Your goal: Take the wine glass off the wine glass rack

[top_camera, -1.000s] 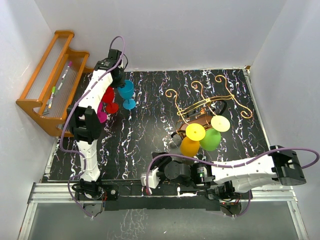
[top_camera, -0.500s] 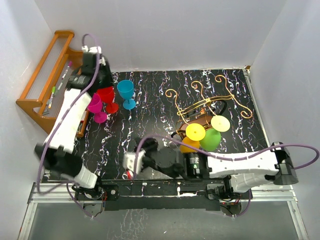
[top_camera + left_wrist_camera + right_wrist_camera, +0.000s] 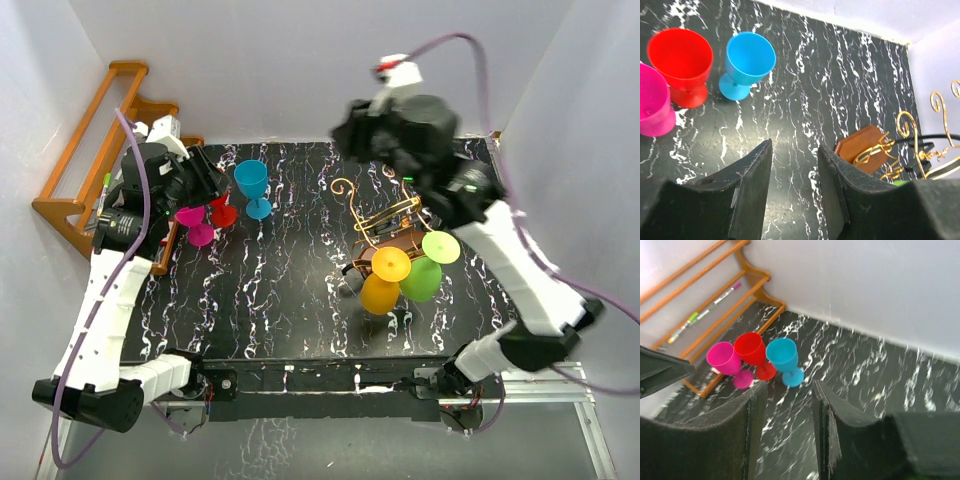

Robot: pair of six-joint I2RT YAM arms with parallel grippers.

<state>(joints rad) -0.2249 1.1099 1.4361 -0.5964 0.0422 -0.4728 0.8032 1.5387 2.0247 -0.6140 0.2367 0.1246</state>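
— Both arms have moved since a second ago. From above, the right arm, which lay low along the near edge, now rears high over the back of the table, with the right gripper point(image 3: 346, 133) above the far side of the wine glass rack point(image 3: 402, 212). The left gripper point(image 3: 204, 177) has drawn back beside the pink glass point(image 3: 190, 216) and red glass point(image 3: 218, 200).

— And the glasses to be taken off?

— An orange glass point(image 3: 381, 290) and a green glass point(image 3: 424, 277) hang from the rack's near end, untouched.

— Left wrist view?

— The left gripper point(image 3: 792, 190) has its jaws apart with nothing between them. The blue glass point(image 3: 749, 59) stands ahead, and the rack point(image 3: 867, 148) is off to the right.

— Right wrist?

— The right gripper point(image 3: 789, 432) is also spread and bare. It faces the three standing glasses and the stepped shelf point(image 3: 747, 274), not the rack.

— Meaning?

— Probably the right arm is swinging over to reach a hanging glass. No grasp has begun.
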